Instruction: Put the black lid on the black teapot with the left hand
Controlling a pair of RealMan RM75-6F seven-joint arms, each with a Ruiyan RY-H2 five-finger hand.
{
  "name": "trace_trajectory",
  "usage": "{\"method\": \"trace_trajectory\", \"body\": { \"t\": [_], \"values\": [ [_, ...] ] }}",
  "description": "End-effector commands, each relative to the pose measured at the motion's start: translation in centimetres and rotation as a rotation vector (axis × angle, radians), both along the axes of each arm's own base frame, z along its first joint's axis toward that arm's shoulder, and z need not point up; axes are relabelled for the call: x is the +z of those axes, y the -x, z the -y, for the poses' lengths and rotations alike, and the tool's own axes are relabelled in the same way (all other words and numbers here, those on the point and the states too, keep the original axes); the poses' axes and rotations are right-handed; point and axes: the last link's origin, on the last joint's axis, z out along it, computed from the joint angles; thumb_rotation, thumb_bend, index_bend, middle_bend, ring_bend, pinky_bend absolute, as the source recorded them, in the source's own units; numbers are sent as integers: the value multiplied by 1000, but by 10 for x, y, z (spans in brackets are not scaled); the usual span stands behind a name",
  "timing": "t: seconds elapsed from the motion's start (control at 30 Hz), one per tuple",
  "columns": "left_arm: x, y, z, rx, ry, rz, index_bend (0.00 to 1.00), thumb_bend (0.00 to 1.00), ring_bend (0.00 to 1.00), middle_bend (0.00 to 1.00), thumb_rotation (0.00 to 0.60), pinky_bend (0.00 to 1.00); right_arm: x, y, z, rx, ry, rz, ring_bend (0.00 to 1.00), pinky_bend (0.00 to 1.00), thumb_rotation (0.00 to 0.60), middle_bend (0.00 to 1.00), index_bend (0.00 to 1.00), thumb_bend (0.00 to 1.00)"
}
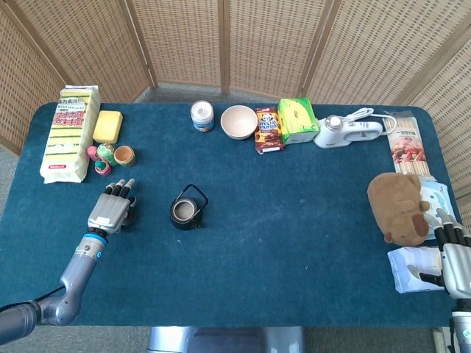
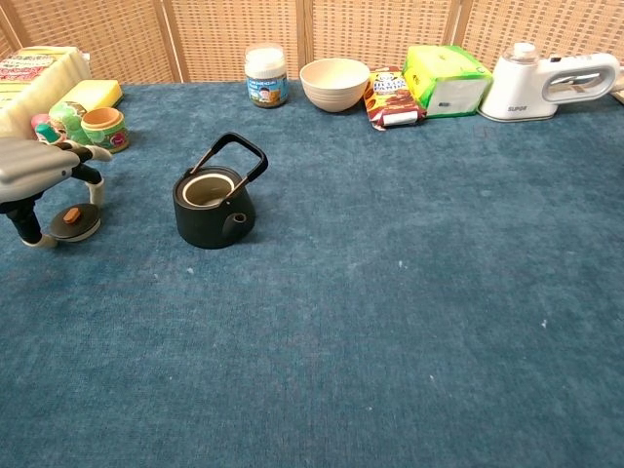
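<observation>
The black lid [image 2: 74, 221] lies flat on the desk [image 2: 390, 322], left of the open black teapot [image 2: 213, 202]. The left hand [image 2: 41, 168] grips it between thumb and fingers [image 2: 92, 185]. Lifting and seating the lid remain.

Table [image 1: 294, 243]: rectangular, covered in dark teal carpet-like cloth, rounded corners, evenly lit. Screen [image 1: 221, 44]: folding, woven wicker panels in wooden frames, standing behind the table's far edge and angling round both ends. Floor [image 1: 176, 92]: grey, seen in a narrow strip between screen and table.
</observation>
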Motion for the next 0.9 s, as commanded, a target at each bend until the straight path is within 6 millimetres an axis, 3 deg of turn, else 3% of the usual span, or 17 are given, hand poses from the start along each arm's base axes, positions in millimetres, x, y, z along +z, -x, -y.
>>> {"method": "trace_trajectory", "body": {
  "t": [0.03,0.7,0.9],
  "values": [
    [0,0,0,0,-2,-3,375,305,0,0,600,113,0,0,0,0,1,0,12,0,600,2,99,10],
    [35,-26,7,-43,-46,100,376,304,0,0,600,113,-2,1,0,-8,-7,-3,12,0,600,2,99,10],
    [44,-48,11,-87,-39,199,376,302,0,0,600,113,-3,2,0,-13,-12,-3,12,0,600,2,99,10]
  ]
}}
